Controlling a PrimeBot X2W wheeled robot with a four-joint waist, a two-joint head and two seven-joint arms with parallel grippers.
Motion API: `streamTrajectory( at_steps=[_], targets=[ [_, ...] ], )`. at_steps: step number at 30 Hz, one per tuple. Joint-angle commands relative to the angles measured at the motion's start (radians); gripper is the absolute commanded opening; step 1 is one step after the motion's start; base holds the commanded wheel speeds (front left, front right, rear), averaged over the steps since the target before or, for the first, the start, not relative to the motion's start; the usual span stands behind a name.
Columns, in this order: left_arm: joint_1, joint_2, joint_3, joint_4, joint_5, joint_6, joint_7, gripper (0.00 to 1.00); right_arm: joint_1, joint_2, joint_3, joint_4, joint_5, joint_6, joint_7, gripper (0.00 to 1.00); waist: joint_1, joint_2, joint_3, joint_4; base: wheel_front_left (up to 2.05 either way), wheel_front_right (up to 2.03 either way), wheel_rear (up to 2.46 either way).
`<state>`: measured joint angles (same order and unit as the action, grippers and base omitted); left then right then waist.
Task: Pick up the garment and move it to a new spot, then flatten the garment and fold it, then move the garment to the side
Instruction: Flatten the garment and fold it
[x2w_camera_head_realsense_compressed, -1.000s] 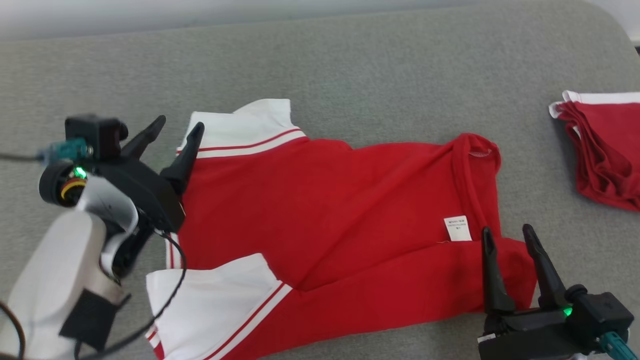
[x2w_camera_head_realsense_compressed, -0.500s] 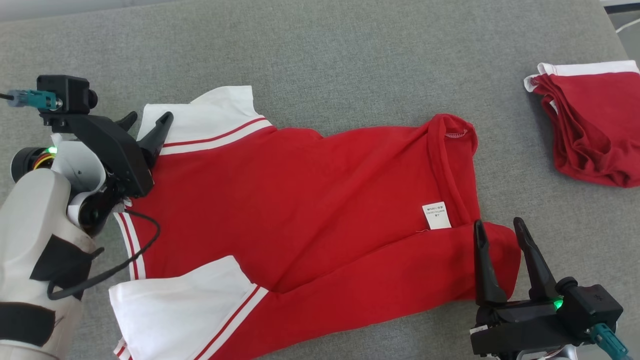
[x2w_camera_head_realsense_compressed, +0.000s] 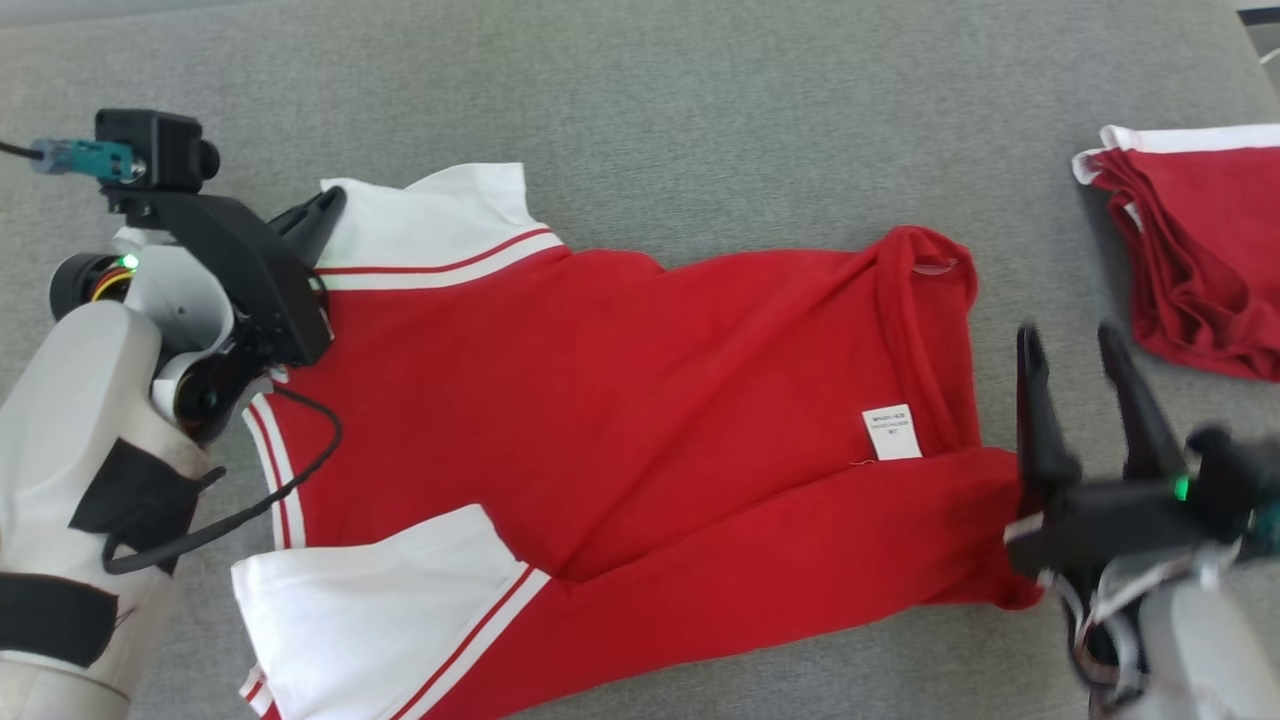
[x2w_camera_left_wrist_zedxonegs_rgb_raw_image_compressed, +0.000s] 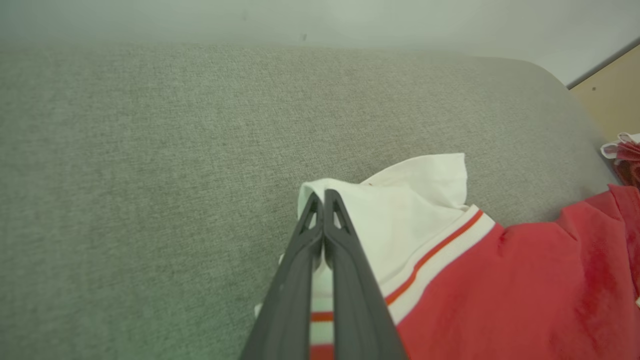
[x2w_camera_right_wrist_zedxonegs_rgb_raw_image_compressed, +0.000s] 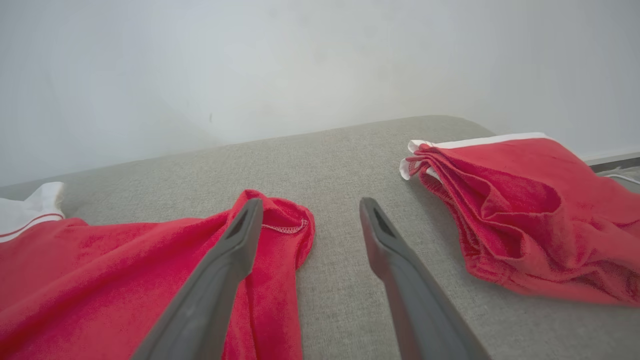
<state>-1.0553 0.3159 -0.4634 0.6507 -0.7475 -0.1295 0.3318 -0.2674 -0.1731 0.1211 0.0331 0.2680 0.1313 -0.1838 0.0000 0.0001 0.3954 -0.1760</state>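
The garment (x2w_camera_head_realsense_compressed: 620, 400) is a red shirt with white sleeves and red stripes, lying spread on the grey padded surface (x2w_camera_head_realsense_compressed: 700, 120). My left gripper (x2w_camera_head_realsense_compressed: 322, 208) is shut on the edge of the far white sleeve (x2w_camera_left_wrist_zedxonegs_rgb_raw_image_compressed: 400, 210), and cloth is pinched between its fingertips in the left wrist view (x2w_camera_left_wrist_zedxonegs_rgb_raw_image_compressed: 322, 197). My right gripper (x2w_camera_head_realsense_compressed: 1068, 335) stands open just off the garment's right hem, motion-blurred. In the right wrist view the right gripper (x2w_camera_right_wrist_zedxonegs_rgb_raw_image_compressed: 311, 205) has its left finger over the red hem corner (x2w_camera_right_wrist_zedxonegs_rgb_raw_image_compressed: 285, 220) and its right finger over bare surface.
A second red garment (x2w_camera_head_realsense_compressed: 1200, 260) with a white edge lies folded at the far right, close to my right gripper (x2w_camera_right_wrist_zedxonegs_rgb_raw_image_compressed: 510, 210). A white label (x2w_camera_head_realsense_compressed: 890, 432) shows on the spread garment. The surface's rounded far edge meets a pale wall (x2w_camera_right_wrist_zedxonegs_rgb_raw_image_compressed: 300, 60).
My left gripper has shut on the far white sleeve's edge. My right gripper has moved away from me and to the right, off the garment's hem. The head camera has shifted slightly.
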Motion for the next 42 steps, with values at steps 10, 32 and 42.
streamTrajectory(
  at_steps=[10,32,42],
  targets=[
    [-0.052,-0.037,-0.086,0.0,-0.031,0.0,-0.049,0.0,-0.282,-0.157,0.154,0.258,0.19,-0.001,0.122,1.0,0.0,-0.0001,0.026,0.082,0.0,0.0,0.0],
    [-0.098,-0.028,-0.167,0.024,-0.128,0.0,-0.144,0.0,-0.392,-0.322,0.25,0.291,0.393,-0.001,0.378,0.0,0.0,-0.0001,0.027,0.107,0.0,0.0,0.0],
    [-0.159,-0.026,-0.148,-0.004,-0.171,0.0,-0.229,0.0,-0.562,-0.359,0.325,0.34,0.38,-0.001,0.32,0.0,0.0,-0.0001,0.024,0.138,0.0,0.0,0.0]
  ],
)
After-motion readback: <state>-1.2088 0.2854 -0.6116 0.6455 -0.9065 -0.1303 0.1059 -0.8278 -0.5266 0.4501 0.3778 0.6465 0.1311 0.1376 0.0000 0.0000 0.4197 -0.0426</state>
